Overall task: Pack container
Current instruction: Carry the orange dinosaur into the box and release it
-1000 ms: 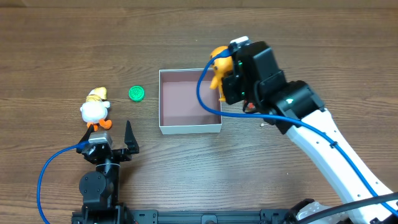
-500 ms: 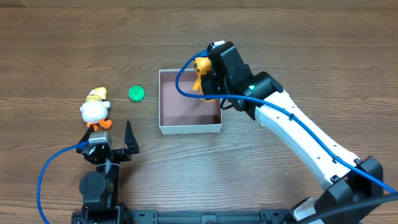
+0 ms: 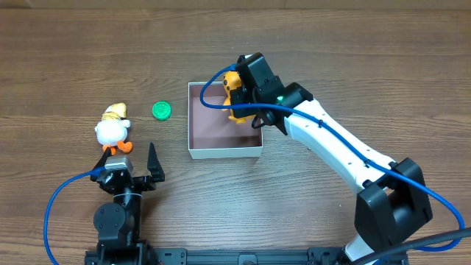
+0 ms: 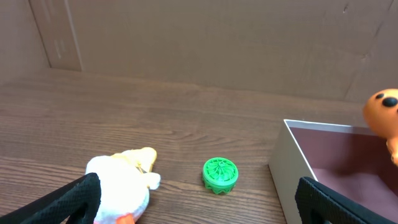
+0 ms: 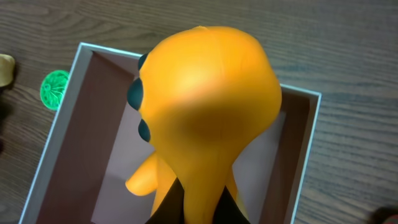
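So the container [image 3: 224,152] sits roughly mid-table, open side up, and its pinkish-brown floor looks bare from overhead. The right gripper [image 5: 198,208] is clamped on the stem of an orange toy [image 3: 234,87], which hangs over the box's far right corner; from the wrist view its round head blocks most of the inside. Off toward the left edge there's a green cap [image 3: 162,110], then a white duck toy [image 3: 112,129] further left. The left gripper [image 3: 131,163] sits near the near edge, fingers spread wide, holding nothing.
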Tool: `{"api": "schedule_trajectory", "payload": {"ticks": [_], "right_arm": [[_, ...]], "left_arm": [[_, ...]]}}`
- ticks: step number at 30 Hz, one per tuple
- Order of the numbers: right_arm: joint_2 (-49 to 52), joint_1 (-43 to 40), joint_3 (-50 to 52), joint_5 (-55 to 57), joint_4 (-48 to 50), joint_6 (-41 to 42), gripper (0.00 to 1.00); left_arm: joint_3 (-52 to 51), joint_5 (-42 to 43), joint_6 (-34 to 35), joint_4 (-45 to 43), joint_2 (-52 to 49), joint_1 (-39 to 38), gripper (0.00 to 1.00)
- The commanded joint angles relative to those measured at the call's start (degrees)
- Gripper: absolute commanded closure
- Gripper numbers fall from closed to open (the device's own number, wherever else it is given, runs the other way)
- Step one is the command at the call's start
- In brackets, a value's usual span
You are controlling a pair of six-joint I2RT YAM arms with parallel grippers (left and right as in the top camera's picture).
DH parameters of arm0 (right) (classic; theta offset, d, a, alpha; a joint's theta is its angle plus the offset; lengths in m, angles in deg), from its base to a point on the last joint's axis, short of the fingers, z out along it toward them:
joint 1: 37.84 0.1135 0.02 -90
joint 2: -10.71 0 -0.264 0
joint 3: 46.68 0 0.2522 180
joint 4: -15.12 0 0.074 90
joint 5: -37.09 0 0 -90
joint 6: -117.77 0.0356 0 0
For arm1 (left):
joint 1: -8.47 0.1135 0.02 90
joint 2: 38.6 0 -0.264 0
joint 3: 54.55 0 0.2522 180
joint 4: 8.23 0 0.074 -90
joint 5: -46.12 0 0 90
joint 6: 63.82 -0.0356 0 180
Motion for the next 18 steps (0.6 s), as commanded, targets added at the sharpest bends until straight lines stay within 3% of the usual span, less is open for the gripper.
{"api": "schedule_trajectory", "payload": {"ticks": [1, 18], "right_arm": [[-0.44, 0.31, 0.94, -0.11, 0.44, 0.9, 0.96], [0.57, 0.31, 4.28, -0.07, 2.56, 1.92, 0.96]], "left_arm": [[-0.13, 0.9, 0.52, -0.09, 0.42, 0.26, 0.0], [-0.15, 0.87, 0.52, -0.09, 0.42, 0.26, 0.0]]}}
